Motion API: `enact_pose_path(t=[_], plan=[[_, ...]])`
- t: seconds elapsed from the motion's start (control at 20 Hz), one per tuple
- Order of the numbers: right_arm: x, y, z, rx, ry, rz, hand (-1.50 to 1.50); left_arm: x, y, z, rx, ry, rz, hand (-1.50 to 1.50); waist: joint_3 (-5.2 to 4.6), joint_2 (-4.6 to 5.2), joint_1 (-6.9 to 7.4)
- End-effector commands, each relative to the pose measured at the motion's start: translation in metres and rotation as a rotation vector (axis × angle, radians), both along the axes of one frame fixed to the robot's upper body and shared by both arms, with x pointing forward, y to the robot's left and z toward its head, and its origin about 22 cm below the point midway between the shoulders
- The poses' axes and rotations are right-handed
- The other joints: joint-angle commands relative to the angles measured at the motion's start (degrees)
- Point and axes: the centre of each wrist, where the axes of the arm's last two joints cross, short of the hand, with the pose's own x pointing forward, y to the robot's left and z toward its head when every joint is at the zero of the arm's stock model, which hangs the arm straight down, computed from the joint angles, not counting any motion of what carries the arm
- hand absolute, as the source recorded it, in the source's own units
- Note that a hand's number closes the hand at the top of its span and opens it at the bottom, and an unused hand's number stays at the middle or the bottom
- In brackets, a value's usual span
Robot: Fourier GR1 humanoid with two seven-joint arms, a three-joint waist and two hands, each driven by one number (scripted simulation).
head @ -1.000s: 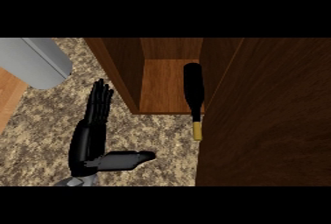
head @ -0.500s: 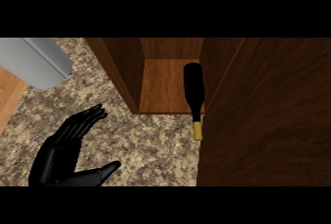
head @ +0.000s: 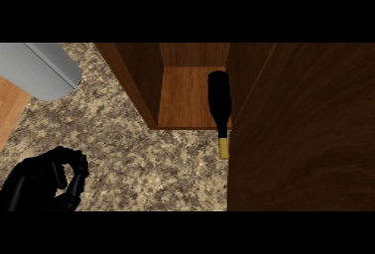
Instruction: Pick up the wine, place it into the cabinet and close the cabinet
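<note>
One robot hand [head: 45, 181] of mine shows in the head view, the left, down at 7 o'clock over the speckled table [head: 154, 158]. Its fingers are curled in toward the palm and they hold nothing. My right robot hand does not show anywhere.

My wine [head: 219, 101] lies on its side at about 2 o'clock from the middle of the view, on the floor of the cabinet [head: 183, 94]. Its dark body rests inside, close against the cabinet's right wall, and its neck points toward 6 o'clock. The gold-capped end sticks out past the cabinet's front edge and hangs over the table.

At 3 o'clock a broad dark wooden panel, the door [head: 307, 129], fills the right side of the view, its edge running just beside the wine's neck. I cannot tell whether they touch.

Up at 10 o'clock sits a grey object [head: 40, 69], well apart from my hand, and a strip of lighter wood [head: 11, 116] shows at 9 o'clock along the view's edge.
</note>
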Motion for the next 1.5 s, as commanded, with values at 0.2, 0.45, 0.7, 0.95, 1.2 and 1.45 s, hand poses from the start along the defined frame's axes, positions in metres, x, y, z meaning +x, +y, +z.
enact_pose_path(t=[0.2,0.45,0.7,0.95,1.2,1.45], plan=[[-0.005,0.023,0.013,0.141,0.046,0.198,1.50,-0.006,0.024,0.007,-0.002,0.008,-0.018,1.50,0.01,-0.03,0.57],[-0.004,0.039,0.027,0.140,0.044,0.276,1.50,-0.013,0.041,0.005,0.006,-0.002,-0.029,1.50,-0.05,0.03,1.18],[0.022,0.066,0.027,0.159,-0.026,0.339,1.50,-0.017,0.039,-0.015,-0.001,0.015,-0.047,1.50,-0.13,0.15,1.60],[0.035,0.096,0.047,0.147,0.002,0.370,1.50,-0.016,0.052,0.006,0.006,0.002,-0.031,1.50,-0.17,0.01,1.93],[0.057,0.134,0.059,0.150,0.029,0.380,1.50,-0.016,0.053,0.002,0.021,0.011,-0.034,1.50,-0.13,-0.07,1.72],[0.087,0.173,0.078,0.201,0.032,0.353,1.50,-0.014,0.072,0.005,0.004,0.004,-0.052,1.50,-0.08,-0.02,1.49]])
